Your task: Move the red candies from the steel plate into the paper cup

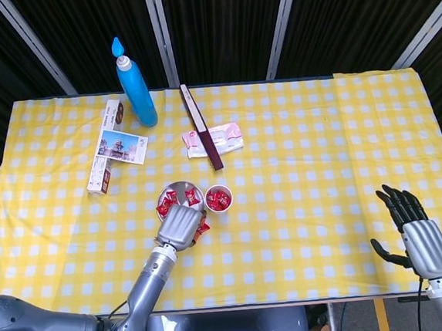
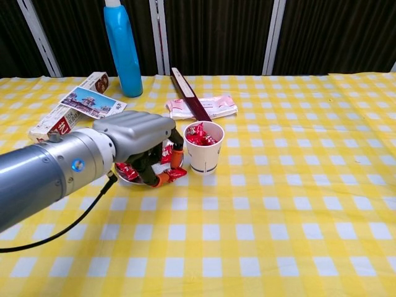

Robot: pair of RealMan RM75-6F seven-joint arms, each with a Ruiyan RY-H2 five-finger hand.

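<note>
Left hand (image 1: pixel 180 225) over the near edge of the steel plate (image 1: pixel 174 190), red candies (image 1: pixel 165 207) on it, paper cup (image 1: pixel 218 199) just beside, right hand (image 1: pixel 412 226) spread, well apart.

Left hand (image 2: pixel 139 139): brushed silver shell, dark fingers with orange tips, on a smooth grey arm with a small blue dot and trailing black cable. Right hand (image 1: pixel 412 230): silver ribbed back, black fingers.

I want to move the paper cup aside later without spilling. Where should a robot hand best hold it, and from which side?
Probably around the side wall of the paper cup, coming from its open right side. It stands upright with red candies heaped to the rim, and the left robot hand and steel plate crowd its left.
</note>
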